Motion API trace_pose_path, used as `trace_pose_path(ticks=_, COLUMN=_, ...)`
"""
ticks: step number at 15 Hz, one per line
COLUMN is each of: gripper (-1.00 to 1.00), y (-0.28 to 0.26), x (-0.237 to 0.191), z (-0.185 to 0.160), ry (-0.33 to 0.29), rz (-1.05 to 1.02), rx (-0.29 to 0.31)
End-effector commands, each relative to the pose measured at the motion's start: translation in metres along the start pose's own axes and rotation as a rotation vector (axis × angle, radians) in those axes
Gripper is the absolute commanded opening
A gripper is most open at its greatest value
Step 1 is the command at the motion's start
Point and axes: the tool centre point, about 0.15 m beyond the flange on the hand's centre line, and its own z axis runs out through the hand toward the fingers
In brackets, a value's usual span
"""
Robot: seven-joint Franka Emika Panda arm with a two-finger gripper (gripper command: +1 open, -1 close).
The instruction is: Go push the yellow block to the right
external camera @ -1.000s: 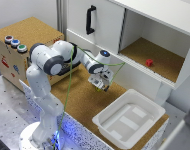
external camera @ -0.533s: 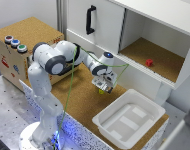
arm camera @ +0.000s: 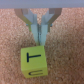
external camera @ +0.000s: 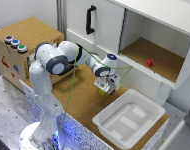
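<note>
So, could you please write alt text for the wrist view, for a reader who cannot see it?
A small yellow block with a dark letter T on its top face sits on a brown cork-like surface. Just beyond it, the gripper has its two grey fingers pressed together, tips right at the block's edge.

arm lower, nearer white tray [external camera: 129, 119]
</note>
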Motion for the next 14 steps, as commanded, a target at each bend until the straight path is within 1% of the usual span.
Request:
trace_pose_path(ticks=1, gripper=1.00, y=-0.002, x=0.001, z=-0.041, ry=-0.010, rz=-0.050, rx=-0.033)
trace_pose_path(ticks=3, gripper=1.00, y=-0.002, x=-0.005, z=-0.042, ry=-0.012, rz=-0.064, rx=-0.064)
trace_pose_path(ticks=5, gripper=1.00, y=0.000, x=-0.009, z=-0.041, ry=-0.012, rz=-0.093, rx=-0.078)
trace_pose_path(ticks=7, gripper=1.00, y=0.002, x=-0.012, z=-0.037, ry=-0.021, rz=-0.116, rx=-0.078)
trace_pose_path(ticks=8, gripper=1.00, y=0.002, x=-0.015, z=-0.033, ry=-0.029, rz=-0.149, rx=-0.064)
trace_pose_path(ticks=9, gripper=1.00, y=0.003, x=-0.021, z=-0.029, ry=-0.039, rz=-0.188, rx=-0.062)
trace_pose_path(ticks=11, gripper=1.00, y=0.004, x=-0.031, z=-0.017, ry=-0.070, rz=-0.245, rx=-0.055)
trace_pose_path(ticks=12, gripper=1.00, y=0.003, x=-0.036, z=-0.013, ry=-0.081, rz=-0.275, rx=-0.063)
trace_pose_path(ticks=14, gripper=1.00, y=0.005, x=-0.041, z=-0.011, ry=-0.103, rz=-0.311, rx=-0.049)
